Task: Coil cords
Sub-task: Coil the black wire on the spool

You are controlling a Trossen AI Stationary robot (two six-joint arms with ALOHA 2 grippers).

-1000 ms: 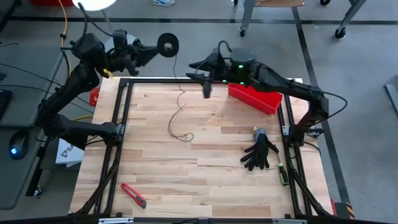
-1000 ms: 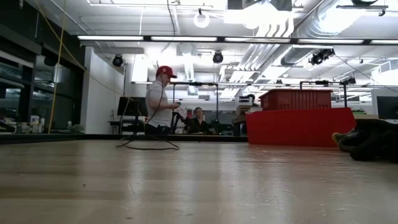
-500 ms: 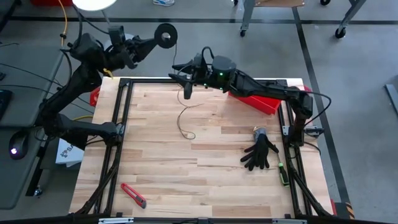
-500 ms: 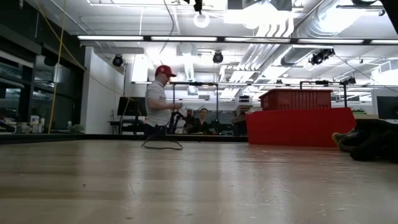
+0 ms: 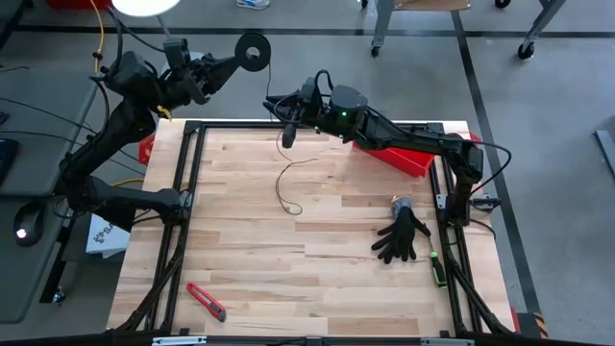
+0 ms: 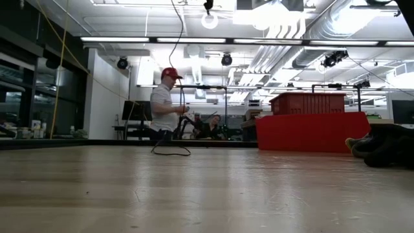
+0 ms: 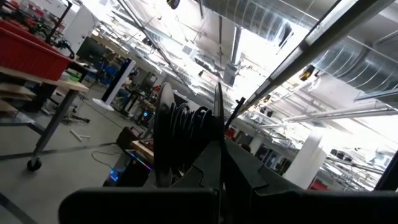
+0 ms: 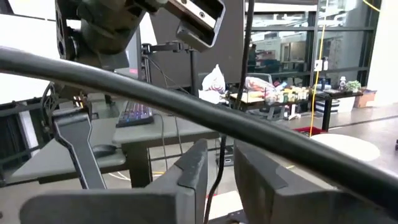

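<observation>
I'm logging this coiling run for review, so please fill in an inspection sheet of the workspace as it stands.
Surface: wooden table, bare across the middle.
Job's things: black spool held up beyond the table's far edge; thin cord hangs from there, its loose end looped on the wood.
Clutter: red bin at the far right, black glove, red utility knife near the front left.
Grippers: left gripper shut on the spool; right gripper raised over the far edge, the cord running between its fingers, the jaws narrowly apart.
Cables: yellow cable beside the left arm.
Surroundings: a person in a red cap stands beyond the table.
</observation>
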